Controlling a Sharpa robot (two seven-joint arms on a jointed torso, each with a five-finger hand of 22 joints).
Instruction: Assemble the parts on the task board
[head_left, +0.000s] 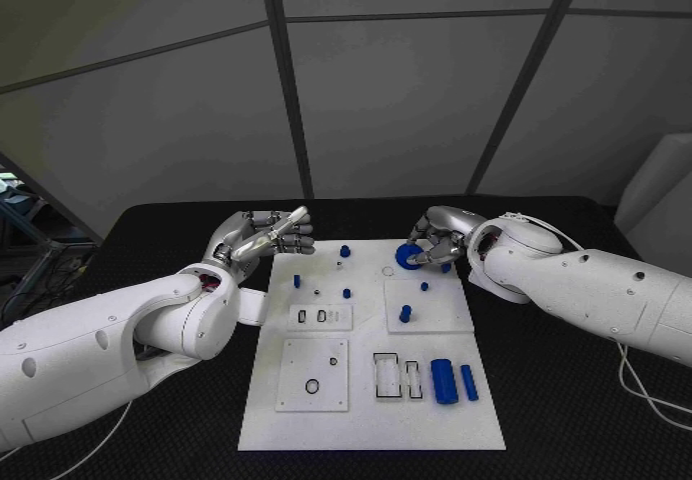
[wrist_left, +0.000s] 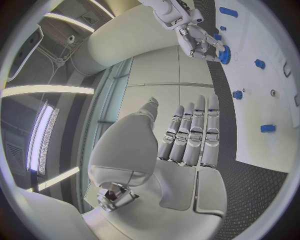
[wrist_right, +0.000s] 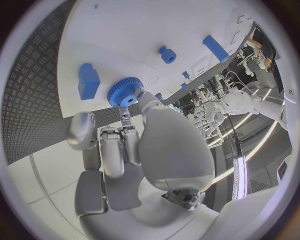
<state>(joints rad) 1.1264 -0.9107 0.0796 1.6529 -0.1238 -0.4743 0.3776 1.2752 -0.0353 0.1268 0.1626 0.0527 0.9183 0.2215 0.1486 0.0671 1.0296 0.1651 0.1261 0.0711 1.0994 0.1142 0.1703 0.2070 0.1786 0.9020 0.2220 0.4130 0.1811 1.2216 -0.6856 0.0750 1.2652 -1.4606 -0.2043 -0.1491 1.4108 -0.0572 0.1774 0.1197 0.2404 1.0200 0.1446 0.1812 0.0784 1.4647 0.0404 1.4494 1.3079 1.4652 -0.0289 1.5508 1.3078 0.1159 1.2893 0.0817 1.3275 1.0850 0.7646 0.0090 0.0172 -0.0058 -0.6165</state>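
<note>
Two blue cylinders (head_left: 453, 381) lie nearest me on the task board (head_left: 375, 420); my right hand (head_left: 437, 238) pinches one blue gear (head_left: 411, 256), left hand (head_left: 264, 238) empty, fingers straight.

Blue toothed gear (wrist_right: 125, 92), blue pegs (head_left: 405, 314), white task board (head_left: 361, 420), black diamond-patterned table (head_left: 577, 400), silver hands (head_left: 267, 238).

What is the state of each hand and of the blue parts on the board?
Left hand: open, holding nothing, beside the board.
Right hand: holds the blue gear.
Blue gear: held over the task board.
Two blue cylinders: lying side by side on the board.
Small blue peg: standing upright.
</note>
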